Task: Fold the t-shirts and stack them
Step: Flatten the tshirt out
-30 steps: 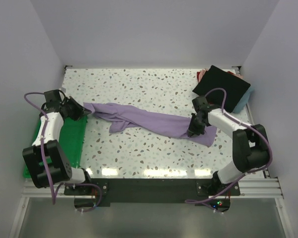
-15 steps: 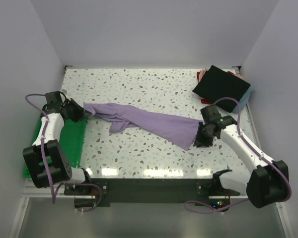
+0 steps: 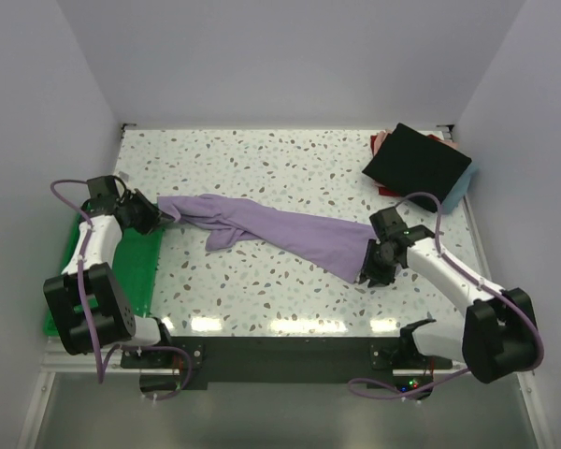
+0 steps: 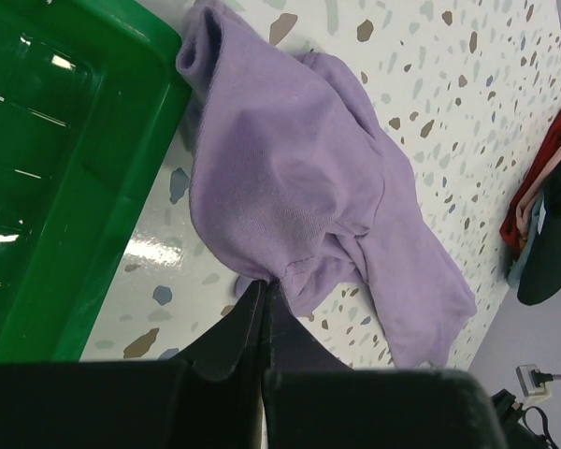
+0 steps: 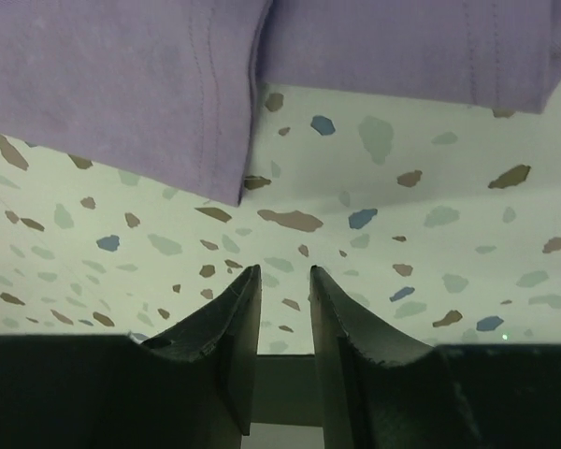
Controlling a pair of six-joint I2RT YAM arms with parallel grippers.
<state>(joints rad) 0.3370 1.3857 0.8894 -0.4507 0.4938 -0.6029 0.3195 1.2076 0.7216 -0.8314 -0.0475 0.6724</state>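
Pale lavender walls point(image 3: 280, 56) on three sides; speckled terrazzo tabletop point(image 3: 290, 159), glare, perhaps overhead lamps, along its near edge

Left arm point(image 3: 93, 245), right arm point(image 3: 446, 277): white link shells, black joint housings, blocky black shoulders. Purple cable point(image 3: 59, 186) looped along each arm. Both bolted to black mounting plate point(image 3: 280, 354). Left fingers point(image 4: 229, 341), right fingers point(image 5: 226, 323): matte black, tapered wedges.
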